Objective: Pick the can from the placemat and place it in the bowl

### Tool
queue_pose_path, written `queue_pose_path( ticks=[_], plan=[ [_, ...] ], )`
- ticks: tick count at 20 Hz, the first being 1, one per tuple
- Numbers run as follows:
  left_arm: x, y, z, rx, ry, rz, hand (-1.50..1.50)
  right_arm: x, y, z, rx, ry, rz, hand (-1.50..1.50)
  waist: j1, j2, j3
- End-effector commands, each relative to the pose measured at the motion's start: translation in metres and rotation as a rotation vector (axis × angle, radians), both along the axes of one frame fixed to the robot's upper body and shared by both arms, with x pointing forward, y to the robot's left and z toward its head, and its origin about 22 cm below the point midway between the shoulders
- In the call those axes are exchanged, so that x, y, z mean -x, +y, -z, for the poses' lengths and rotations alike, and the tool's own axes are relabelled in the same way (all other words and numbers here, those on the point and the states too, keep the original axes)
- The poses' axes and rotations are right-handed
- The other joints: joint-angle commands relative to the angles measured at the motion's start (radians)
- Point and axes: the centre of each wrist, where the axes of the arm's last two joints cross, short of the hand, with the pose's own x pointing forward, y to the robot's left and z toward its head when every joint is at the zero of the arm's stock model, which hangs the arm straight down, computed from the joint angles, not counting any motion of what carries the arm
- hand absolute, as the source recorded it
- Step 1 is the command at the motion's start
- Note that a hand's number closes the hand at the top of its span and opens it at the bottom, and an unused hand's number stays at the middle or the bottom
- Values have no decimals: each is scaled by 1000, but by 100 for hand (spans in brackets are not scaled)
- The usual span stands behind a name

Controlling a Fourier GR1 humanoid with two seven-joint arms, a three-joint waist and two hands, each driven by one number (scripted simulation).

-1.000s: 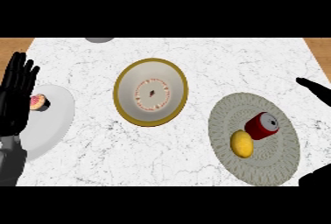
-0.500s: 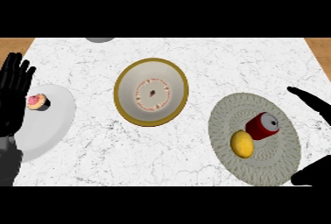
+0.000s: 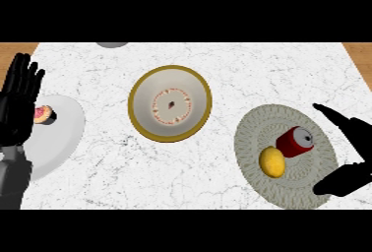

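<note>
A red can [image 3: 295,141] stands upright on the round grey placemat [image 3: 285,117] at the right, with a yellow lemon [image 3: 272,161] touching it at its lower left. The gold-rimmed bowl [image 3: 141,88] sits at the counter's middle, up and left of the placemat. My right hand [image 3: 353,153] is open just right of the can, fingers above and thumb below it, not touching it. At the left edge my left hand [image 3: 17,98] rests open with fingers up.
A white plate [image 3: 51,142] at the left carries a small pink-topped pastry [image 3: 44,115], partly behind my left hand. A grey object [image 3: 111,44] peeks in at the counter's far edge. Wooden floor shows past the marble counter's corners.
My right hand has moved left, further over the placemat's right edge and closer to the can. The can, the lemon and the left hand have stayed put.
</note>
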Motion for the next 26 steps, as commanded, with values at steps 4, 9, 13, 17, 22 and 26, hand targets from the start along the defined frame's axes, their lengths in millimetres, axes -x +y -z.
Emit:
queue_pose_path(
  ticks=[4,9,13,17,22,26],
  plan=[
    [0,-6,-13,-1,3,11,0,4,-22,10,-29,-28,-8,-150,-4,-1,0],
    [0,1,7,6,13,15,0,8,-8,37,-10,-35,-61,-150,-5,-1,0],
    [-1,-11,13,7,9,6,0,-15,-10,53,0,-6,-50,-150,-1,0,0],
    [7,20,0,9,7,22,0,-21,-7,55,-9,-7,-38,-150,0,0,0],
    [10,-15,12,-10,-7,-9,0,-26,-10,65,6,25,-57,-150,0,-1,0],
    [5,2,11,9,6,2,0,-19,-10,90,5,51,-38,-150,-2,-1,0]
  ],
)
